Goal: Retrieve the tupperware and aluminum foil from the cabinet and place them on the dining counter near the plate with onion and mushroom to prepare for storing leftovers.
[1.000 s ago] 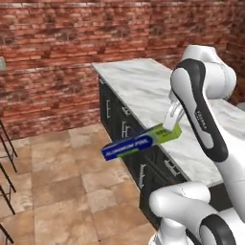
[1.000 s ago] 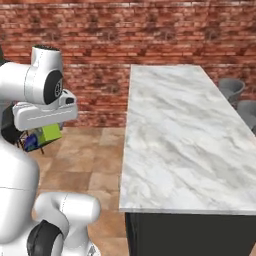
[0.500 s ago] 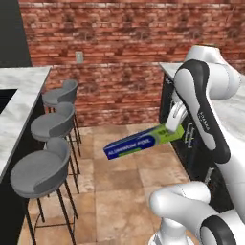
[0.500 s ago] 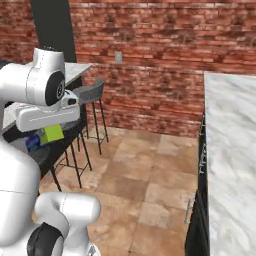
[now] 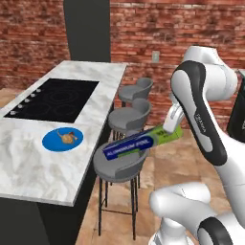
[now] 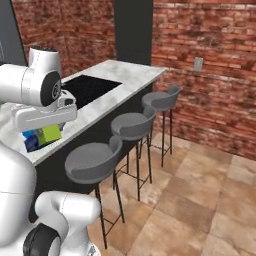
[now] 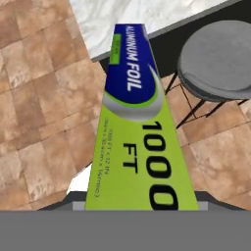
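Observation:
My gripper (image 5: 168,133) is shut on the lime-green end of the aluminum foil (image 5: 138,144), a long blue carton that hangs tilted, its blue end lower, above the nearest grey stool (image 5: 120,165). In the hand view the aluminum foil (image 7: 133,122) runs away from me toward the edge of the dining counter (image 7: 142,17). The dining counter (image 5: 28,165) lies to the left with its black cooktop (image 5: 55,98). On its near part rests the blue plate (image 5: 50,142) with onion and mushroom. From the right base view the gripper (image 6: 47,131) holds the aluminum foil (image 6: 34,141) beside the dining counter (image 6: 127,76). The tupperware and the cabinet are out of view.
Three grey stools (image 6: 131,126) line the counter's side over the brown tiled floor (image 6: 200,210). A tall black column (image 5: 88,28) stands behind the counter against the brick wall (image 5: 158,24). A dark unit (image 5: 238,119) shows at the right edge.
The whole scene has swung as the base turned: the marble worktop left the views, then the stools and the dining counter with the plate came in. The foil stays in my gripper.

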Robot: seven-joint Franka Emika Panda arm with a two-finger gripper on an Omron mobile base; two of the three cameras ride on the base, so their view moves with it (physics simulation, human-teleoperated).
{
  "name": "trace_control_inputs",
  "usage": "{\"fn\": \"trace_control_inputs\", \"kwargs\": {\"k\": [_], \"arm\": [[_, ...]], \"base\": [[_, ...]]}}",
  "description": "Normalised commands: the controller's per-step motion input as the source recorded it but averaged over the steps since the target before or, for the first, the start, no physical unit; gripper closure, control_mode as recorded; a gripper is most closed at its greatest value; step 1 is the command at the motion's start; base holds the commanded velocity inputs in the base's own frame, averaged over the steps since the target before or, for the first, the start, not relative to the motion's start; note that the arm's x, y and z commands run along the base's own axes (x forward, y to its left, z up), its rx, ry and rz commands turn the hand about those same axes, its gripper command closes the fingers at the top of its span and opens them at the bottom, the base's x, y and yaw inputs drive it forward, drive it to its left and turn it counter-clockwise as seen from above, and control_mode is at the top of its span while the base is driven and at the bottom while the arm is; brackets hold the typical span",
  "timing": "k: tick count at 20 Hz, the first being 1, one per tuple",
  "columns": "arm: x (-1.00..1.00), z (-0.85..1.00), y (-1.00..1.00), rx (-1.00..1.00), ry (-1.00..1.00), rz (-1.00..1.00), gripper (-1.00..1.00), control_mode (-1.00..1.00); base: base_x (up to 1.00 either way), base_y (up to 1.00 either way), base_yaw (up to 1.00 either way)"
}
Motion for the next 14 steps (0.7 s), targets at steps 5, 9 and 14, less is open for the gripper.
{"fn": "trace_control_inputs", "kwargs": {"k": [5,9,14], "arm": [[0.00,0.00,0.00,0.00,0.00,0.00,1.00,1.00],[0.00,0.00,0.00,0.00,0.00,0.00,1.00,1.00],[0.00,0.00,0.00,0.00,0.00,0.00,1.00,1.00]], "base": [[0.57,-0.01,0.27],[0.83,-0.33,0.23],[1.00,-0.22,0.30]]}}
